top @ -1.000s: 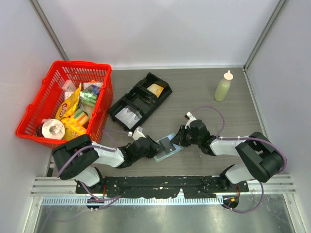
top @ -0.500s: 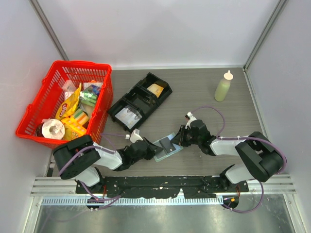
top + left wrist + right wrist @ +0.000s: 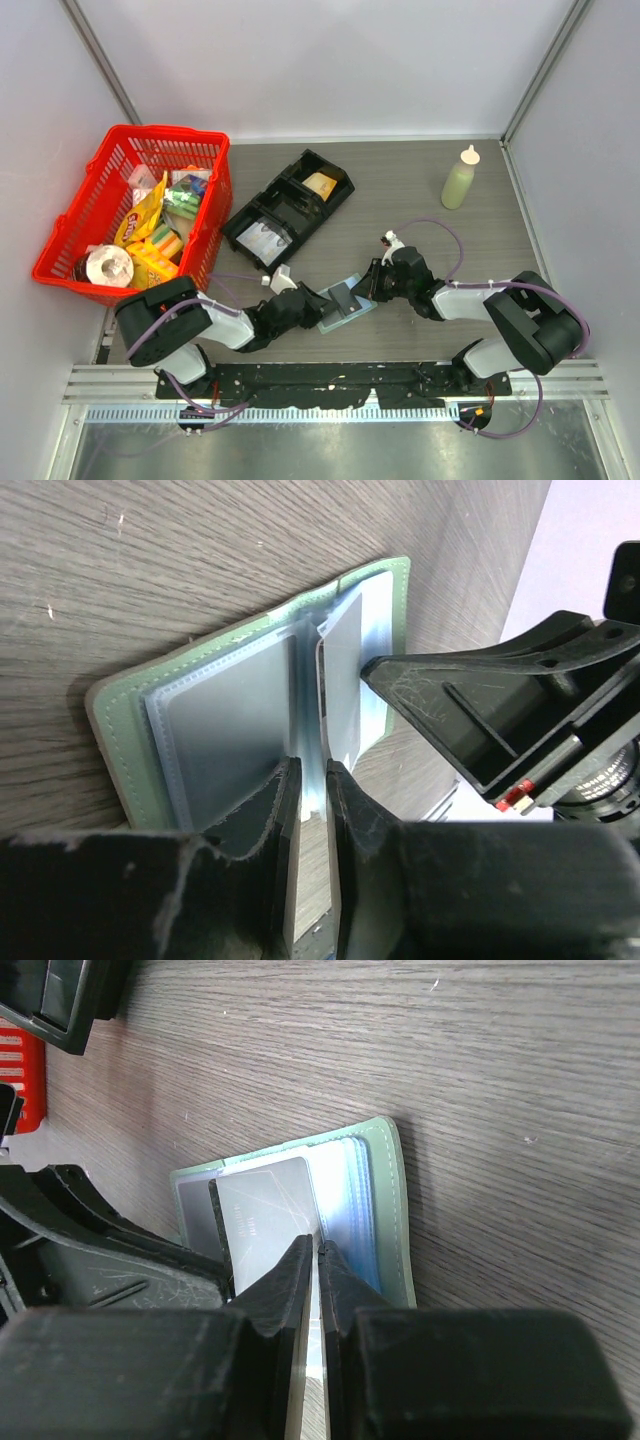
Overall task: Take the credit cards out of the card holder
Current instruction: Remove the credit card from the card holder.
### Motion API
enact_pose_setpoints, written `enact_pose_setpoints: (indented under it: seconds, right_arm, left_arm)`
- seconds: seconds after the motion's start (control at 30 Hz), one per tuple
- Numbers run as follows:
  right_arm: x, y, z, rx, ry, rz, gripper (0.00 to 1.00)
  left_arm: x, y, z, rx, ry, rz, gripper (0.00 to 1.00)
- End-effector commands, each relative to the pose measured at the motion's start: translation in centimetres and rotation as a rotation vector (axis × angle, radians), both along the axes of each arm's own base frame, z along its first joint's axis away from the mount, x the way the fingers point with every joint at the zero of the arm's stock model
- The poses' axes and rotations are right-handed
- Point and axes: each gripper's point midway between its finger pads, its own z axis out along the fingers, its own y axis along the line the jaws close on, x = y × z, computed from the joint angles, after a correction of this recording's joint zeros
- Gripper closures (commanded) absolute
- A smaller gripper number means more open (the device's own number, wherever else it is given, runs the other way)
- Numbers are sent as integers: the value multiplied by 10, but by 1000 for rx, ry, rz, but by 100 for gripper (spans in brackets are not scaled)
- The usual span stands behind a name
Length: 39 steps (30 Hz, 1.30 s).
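The pale green card holder (image 3: 345,305) lies open on the table between my two grippers. One clear sleeve with a grey card in it (image 3: 340,690) lies nearly flat across the fold. My left gripper (image 3: 320,303) comes in from the left. In the left wrist view its jaws (image 3: 311,780) are slightly open around the near edge of that sleeve. My right gripper (image 3: 368,290) comes in from the right. Its jaws (image 3: 318,1250) are shut on the thin edge of the same sleeve (image 3: 265,1215). Pale blue sleeves lie flat against the green cover (image 3: 390,1210). I cannot tell card from sleeve between either gripper's jaws.
A black compartment tray (image 3: 290,205) lies behind the holder. A red basket (image 3: 130,215) full of groceries stands at the left. A pale green squeeze bottle (image 3: 460,180) stands at the back right. Side walls close in the table.
My left gripper has stayed at the holder. The right arm and the holder have barely moved.
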Motion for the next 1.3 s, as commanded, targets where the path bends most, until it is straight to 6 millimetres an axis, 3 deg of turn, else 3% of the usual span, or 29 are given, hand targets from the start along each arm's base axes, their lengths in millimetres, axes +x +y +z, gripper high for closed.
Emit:
enact_pose_setpoints:
  seconds: [0.0, 0.23, 0.5, 0.97, 1.07, 1.27]
  right_arm:
    - [-23, -24, -38, -122, 109, -12, 87]
    - [-22, -25, -37, -119, 106, -16, 87]
    - [-21, -25, -36, -118, 106, -18, 87]
    - [-23, -24, -37, -109, 116, -13, 87]
    - [-23, -24, -38, -109, 118, -13, 87]
    - [-23, -27, -42, -114, 136, -26, 87]
  left_arm:
    - [6, -10, 4, -9, -31, -7, 83]
    - [4, -9, -7, 10, 10, -3, 90]
    - [2, -2, -6, 22, 11, 11, 92]
    - [4, -11, -4, 43, -1, -20, 94]
    - [3, -8, -5, 45, 2, -13, 100]
    - [1, 2, -2, 41, 11, 9, 100]
